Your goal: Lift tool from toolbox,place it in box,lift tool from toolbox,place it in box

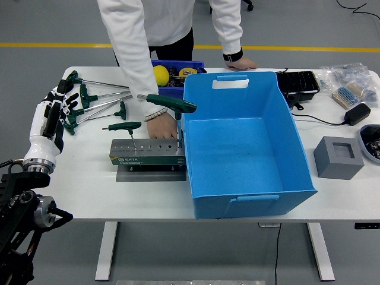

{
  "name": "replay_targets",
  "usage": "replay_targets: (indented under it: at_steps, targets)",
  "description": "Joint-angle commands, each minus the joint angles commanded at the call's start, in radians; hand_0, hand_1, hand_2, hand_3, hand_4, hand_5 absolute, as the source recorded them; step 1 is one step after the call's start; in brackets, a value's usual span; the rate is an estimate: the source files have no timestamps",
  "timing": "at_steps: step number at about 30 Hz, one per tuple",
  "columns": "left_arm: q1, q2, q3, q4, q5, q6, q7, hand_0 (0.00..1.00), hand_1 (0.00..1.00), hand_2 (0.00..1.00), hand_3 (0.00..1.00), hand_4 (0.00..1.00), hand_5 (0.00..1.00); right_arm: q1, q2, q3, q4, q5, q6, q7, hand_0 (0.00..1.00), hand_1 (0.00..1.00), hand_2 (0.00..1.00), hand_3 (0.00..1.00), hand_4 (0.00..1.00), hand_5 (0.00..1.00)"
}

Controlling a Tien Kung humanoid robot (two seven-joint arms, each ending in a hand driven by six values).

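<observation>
Grey floor (pixel 332 24), yellow line (pixel 309 47)
</observation>
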Motion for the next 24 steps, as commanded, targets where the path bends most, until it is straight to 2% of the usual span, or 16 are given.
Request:
replay_targets:
  at_steps: [1,4,6,7,8,11,13,18,24]
  targets:
    - [-0.011,0.007,-0.003,-0.01,0.038,0.003,-0.005,0.878,0.893,0.942,0.838,0.998,0.781,0.0,0.0,0.0,0.0,0.0,0.0,0.0,0.716,0.67,0.763,0.717,0.906,0.872]
    - [-0.054,0.032,-0.005,-0.041,0.168,-0.008,-0.019,0.878,0.893,0.942,0.838,0.998,0.781,-0.001,0.001,0.002,0.0,-0.002,-0.001,-0.002,0.716,0.67,0.763,0.717,0.906,0.872]
    - [-0.103,0.061,0.02,-0.064,0.252,-0.035,-0.026,0.878,0.893,0.942,0.838,0.998,0.781,-0.001,0.001,0.006,0.0,-0.008,0.0,-0.003,0.716,0.67,0.763,0.717,0.906,0.872]
    - [-0.115,0.068,0.029,-0.067,0.285,-0.042,-0.026,0.931,0.928,0.976,0.869,0.998,0.731,-0.002,0.001,0.007,0.001,-0.01,0.0,-0.004,0.717,0.671,0.763,0.717,0.906,0.872]
    - [-0.146,0.083,0.055,-0.073,0.337,-0.06,-0.018,0.931,0.928,0.976,0.869,0.998,0.731,-0.002,0.0,0.009,0.001,-0.013,0.001,-0.005,0.717,0.671,0.763,0.717,0.906,0.872]
    - [-0.221,0.105,0.126,-0.071,0.461,-0.105,0.009,0.931,0.928,0.976,0.869,0.998,0.731,-0.003,0.001,0.014,0.001,-0.02,0.001,-0.007,0.717,0.671,0.763,0.717,0.906,0.872]
    - [-0.263,0.11,0.17,-0.064,0.539,-0.143,0.028,0.945,0.944,0.991,0.893,0.998,0.701,-0.005,0.001,0.017,0.001,-0.023,0.001,-0.008,0.717,0.671,0.763,0.717,0.905,0.871]
    - [-0.352,0.109,0.289,-0.013,0.753,-0.221,0.062,0.945,0.944,0.991,0.893,0.998,0.701,-0.007,0.001,0.022,0.0,-0.028,0.001,-0.011,0.717,0.671,0.763,0.717,0.905,0.871]
    - [-0.431,0.102,0.42,0.065,1.007,-0.249,0.074,0.954,0.955,0.996,0.907,0.998,0.692,-0.006,0.001,0.026,0.001,-0.035,0.001,-0.013,0.717,0.671,0.762,0.716,0.905,0.872]
